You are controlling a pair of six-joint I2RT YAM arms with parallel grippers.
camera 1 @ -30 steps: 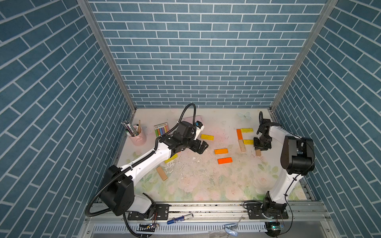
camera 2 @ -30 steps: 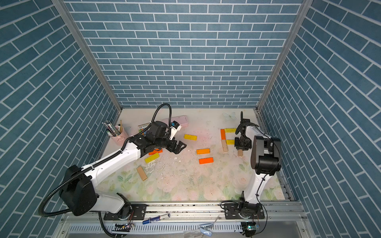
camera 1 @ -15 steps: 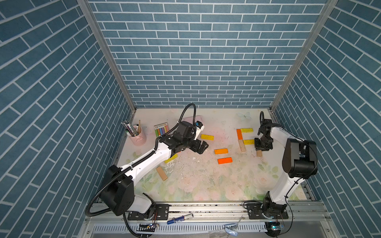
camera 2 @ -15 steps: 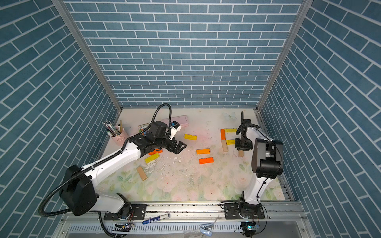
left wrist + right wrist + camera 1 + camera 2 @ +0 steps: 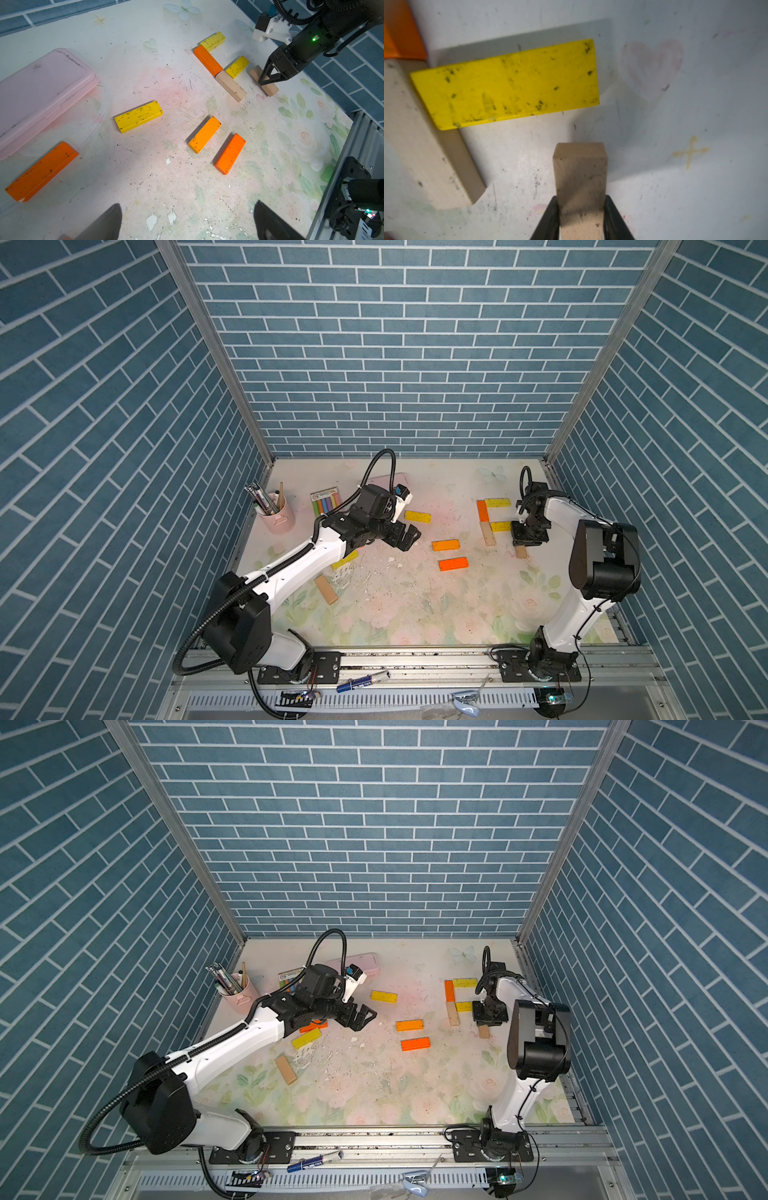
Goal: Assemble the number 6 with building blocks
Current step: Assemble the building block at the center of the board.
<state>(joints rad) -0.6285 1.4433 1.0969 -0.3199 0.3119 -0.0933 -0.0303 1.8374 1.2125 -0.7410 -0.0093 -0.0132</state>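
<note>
Four building blocks form a partial figure at the back right: an orange one [image 5: 482,510] and a tan one [image 5: 488,534] end to end, with two yellow ones [image 5: 497,502] [image 5: 500,526] branching right. My right gripper [image 5: 581,199] is shut on another tan block [image 5: 580,172], just right of the lower yellow block [image 5: 506,83] and down at table level. My left gripper [image 5: 187,204] hangs open over bare table, with nothing between its fingers. Loose blocks lie mid-table: yellow [image 5: 138,116], amber [image 5: 204,134], orange [image 5: 229,153].
A pink case [image 5: 41,91] and another orange block [image 5: 41,171] lie by the left arm. A yellow block [image 5: 345,560] and a tan block [image 5: 326,590] sit nearer the front. A chalk pack [image 5: 325,502] and pink pen cup [image 5: 277,514] stand at back left.
The right arm's elbow has shifted slightly while its gripper stays on the tan block. The left arm and the loose blocks have not moved.
</note>
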